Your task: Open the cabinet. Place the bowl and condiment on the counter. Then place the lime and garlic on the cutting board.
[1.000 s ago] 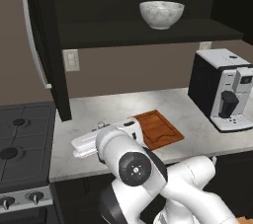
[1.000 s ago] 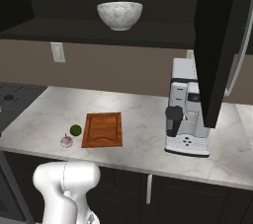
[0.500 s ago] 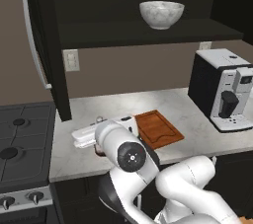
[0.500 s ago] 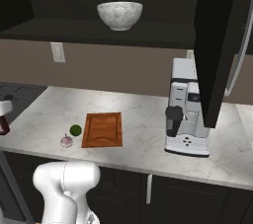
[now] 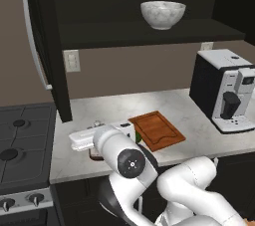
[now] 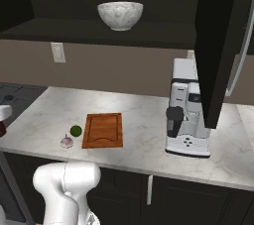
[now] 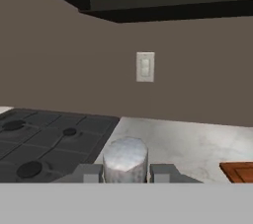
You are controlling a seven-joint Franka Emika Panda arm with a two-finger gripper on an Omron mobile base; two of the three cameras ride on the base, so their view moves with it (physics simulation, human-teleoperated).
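1. Claw (image 7: pixel 126 172): two grey fingers are pinching the white cap of the condiment (image 7: pixel 125 160), one on each side, in the hand view. In the left base view the hand is sitting low over the counter (image 5: pixel 189 115), to the left of the cutting board (image 5: pixel 157 129) and near the stove (image 5: pixel 22 145).
2. Cabinet (image 6: pixel 222 45): doors are standing open, so this step is judged done.
3. Condiment: it is hanging in the grip left of the cutting board, at the stove end of the counter. Whether its base is touching the marble cannot be told, so its placing is judged under way, not finished.
4. Bowl (image 6: pixel 120 15): it is sitting on the cabinet shelf, above and behind the cutting board. Its move to the counter is judged not yet done.
5. Lime (image 6: pixel 76 131): it is lying on the counter just left of the cutting board, off the wood.
6. Garlic (image 6: pixel 66 141): it is lying just beside the lime, nearer the front edge, also off the board.
7. Cutting board: it is carrying nothing; both produce placements are judged outstanding.
8. Coffee machine (image 6: pixel 187 120): it is standing well right of the cutting board.
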